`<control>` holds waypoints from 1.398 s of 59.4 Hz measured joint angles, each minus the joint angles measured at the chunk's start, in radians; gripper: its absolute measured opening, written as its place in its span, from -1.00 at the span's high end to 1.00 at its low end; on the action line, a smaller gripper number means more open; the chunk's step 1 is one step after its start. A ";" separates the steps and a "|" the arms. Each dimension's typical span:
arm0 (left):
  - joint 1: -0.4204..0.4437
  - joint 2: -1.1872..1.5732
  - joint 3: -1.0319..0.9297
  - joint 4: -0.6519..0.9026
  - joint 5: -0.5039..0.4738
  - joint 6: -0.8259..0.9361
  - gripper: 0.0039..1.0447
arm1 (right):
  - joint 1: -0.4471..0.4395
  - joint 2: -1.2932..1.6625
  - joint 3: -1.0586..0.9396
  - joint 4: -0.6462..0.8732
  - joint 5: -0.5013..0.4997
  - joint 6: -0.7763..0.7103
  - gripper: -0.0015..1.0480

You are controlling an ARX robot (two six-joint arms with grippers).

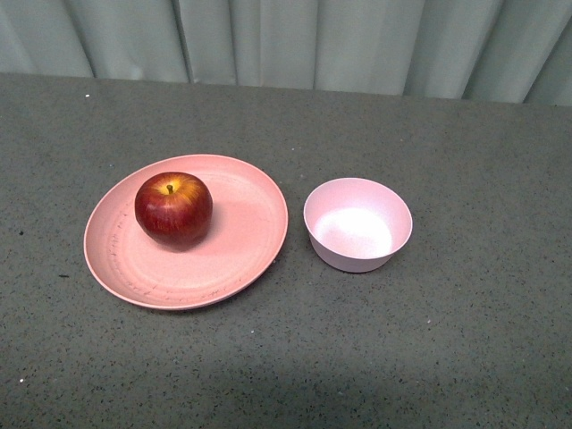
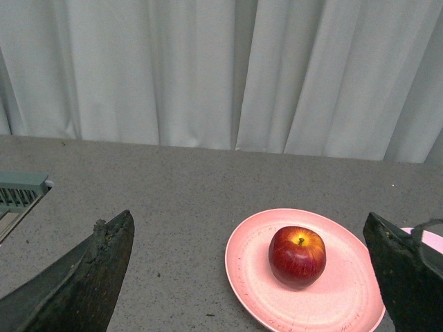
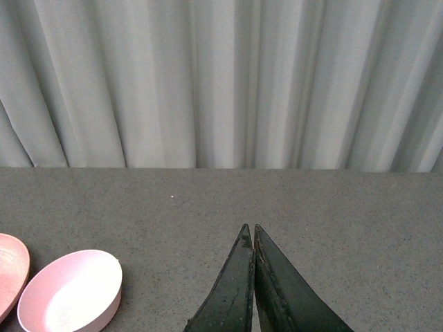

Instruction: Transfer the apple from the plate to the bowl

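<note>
Left gripper (image 2: 247, 216) spread wide toward apple (image 2: 297, 257); right gripper (image 3: 250, 227) pinched together.

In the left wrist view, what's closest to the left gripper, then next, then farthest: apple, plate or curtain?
1. Plate, just ahead of the open left gripper.
2. Apple, sitting on it.
3. Curtain, at the very back.

At centre left of the front view, the apple (image 1: 173, 210) is showing glossy dark red with fine streaks and a yellow patch around its stem. The plate (image 1: 241, 232) is showing salmon pink with faint dark speckles. At centre right, the bowl (image 1: 353, 259) is showing pale matte pink. The table (image 1: 465, 340) is showing speckled dark grey, the curtain (image 1: 357, 40) pale grey.
</note>
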 joint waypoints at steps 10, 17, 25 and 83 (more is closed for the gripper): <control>0.000 0.000 0.000 0.000 0.000 0.000 -0.88 | 0.000 -0.111 0.000 -0.102 0.000 0.000 0.98; 0.000 0.000 0.000 0.000 0.000 0.000 -0.88 | 0.000 -0.171 0.000 -0.158 0.000 0.000 0.98; 0.000 0.000 0.000 0.000 0.000 0.000 -0.88 | 0.000 -0.229 0.000 -0.214 0.000 0.000 0.98; 0.000 0.000 0.000 0.000 0.000 0.000 -0.88 | 0.000 -0.589 0.000 -0.580 -0.001 -0.001 0.64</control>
